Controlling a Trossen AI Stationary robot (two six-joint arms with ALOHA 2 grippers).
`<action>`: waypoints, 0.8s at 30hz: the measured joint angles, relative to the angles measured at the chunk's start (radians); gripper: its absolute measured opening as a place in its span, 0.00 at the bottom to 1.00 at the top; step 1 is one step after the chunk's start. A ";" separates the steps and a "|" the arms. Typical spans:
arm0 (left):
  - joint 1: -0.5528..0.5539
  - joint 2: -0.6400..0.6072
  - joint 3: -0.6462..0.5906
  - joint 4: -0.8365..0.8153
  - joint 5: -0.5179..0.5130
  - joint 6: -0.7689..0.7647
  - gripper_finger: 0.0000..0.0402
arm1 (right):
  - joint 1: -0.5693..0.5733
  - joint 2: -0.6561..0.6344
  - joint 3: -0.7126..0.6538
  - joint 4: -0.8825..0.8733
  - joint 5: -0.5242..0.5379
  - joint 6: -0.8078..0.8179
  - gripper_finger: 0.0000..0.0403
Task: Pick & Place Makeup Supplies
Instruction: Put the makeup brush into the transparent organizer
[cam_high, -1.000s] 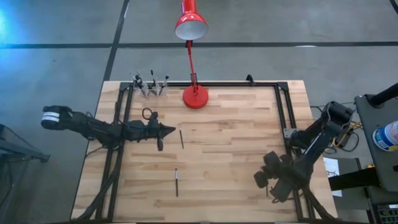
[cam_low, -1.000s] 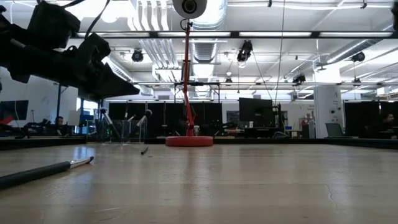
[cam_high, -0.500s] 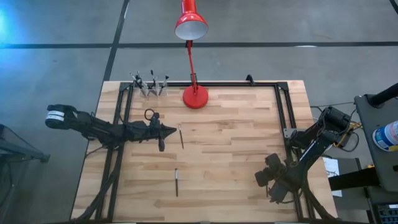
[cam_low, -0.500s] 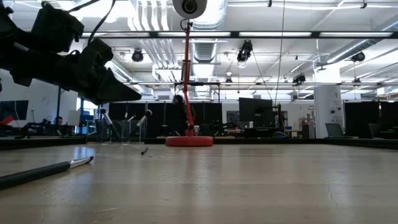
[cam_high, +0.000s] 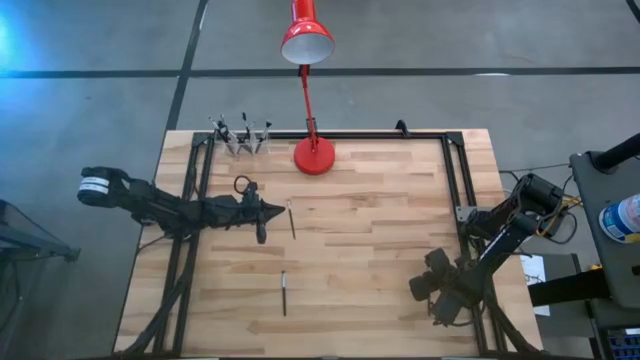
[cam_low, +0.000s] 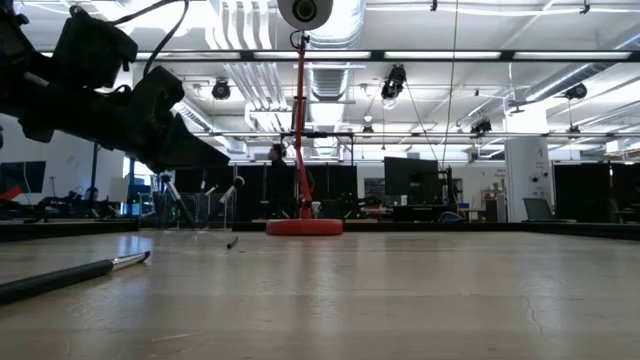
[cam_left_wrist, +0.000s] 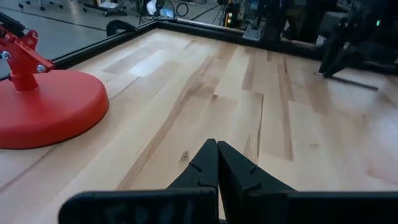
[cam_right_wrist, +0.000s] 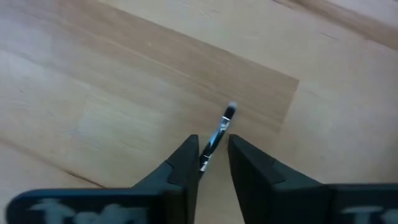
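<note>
Two thin dark brushes lie flat on the table: one near the middle, also in the low view, and one nearer the front edge, also in the low view. More brushes stand in a holder at the far-left corner. My left gripper is shut and hovers above the table just left of the middle brush. My right gripper is open at the near-right of the table. Its fingers stand on either side of a silvery-ferruled brush, and the gap is wider than the brush.
A red desk lamp stands with its base at the far edge, close beside my left gripper in the left wrist view. A black frame runs around the table's edges. Bare wood lies between the two arms.
My left gripper has edged a little toward the table's right, closer to the middle brush, staying shut. My right arm's elbow has shifted slightly while its gripper came down toward the table. A person has walked past behind the lamp in the room beyond.
</note>
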 joint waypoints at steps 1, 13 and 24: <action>0.000 0.000 0.000 0.007 0.000 -0.014 0.00 | 0.000 0.000 0.001 -0.001 0.000 -0.006 0.18; 0.000 -0.001 0.000 0.089 0.009 -0.074 0.00 | -0.013 -0.042 0.022 0.012 0.065 -0.142 0.03; -0.023 0.000 0.000 0.130 0.032 -0.073 0.14 | -0.136 -0.154 0.034 0.100 0.432 -0.545 0.03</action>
